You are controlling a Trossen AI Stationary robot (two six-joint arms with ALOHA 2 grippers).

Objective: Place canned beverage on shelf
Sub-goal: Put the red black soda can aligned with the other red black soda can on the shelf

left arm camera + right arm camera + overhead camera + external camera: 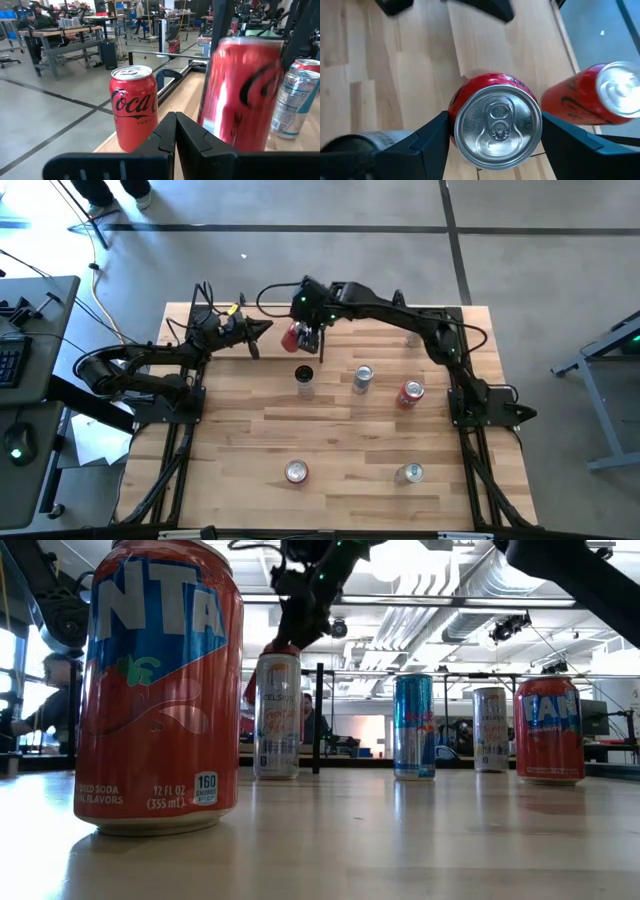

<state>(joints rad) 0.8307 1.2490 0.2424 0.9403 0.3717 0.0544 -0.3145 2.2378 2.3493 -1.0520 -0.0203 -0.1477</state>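
Note:
My right gripper (303, 337) reaches across to the far middle of the table and is shut on a red can (496, 120), seen from above with its silver top up. A second red Coca-Cola can (134, 107) stands upright just beside it, and it also shows in the right wrist view (592, 97). The pale shelf board (480, 45) lies under and beyond the held can. My left gripper (262, 330) is shut and empty, level, pointing at both cans from the table's left. My right gripper pinches the red can's side wall (454, 117) just below the top rim, one finger (431, 142) on each side. The fingers come from above, pointing down. The can is upright. I cannot tell whether its base rests on the board.
Several other cans stand on the tabletop: a slim can (304, 380), a silver can (362, 378) and a red Fanta can (410, 393) in the middle, another red can (296, 471) and a silver can (410, 472) near the front. The table's far edge is close behind the held can.

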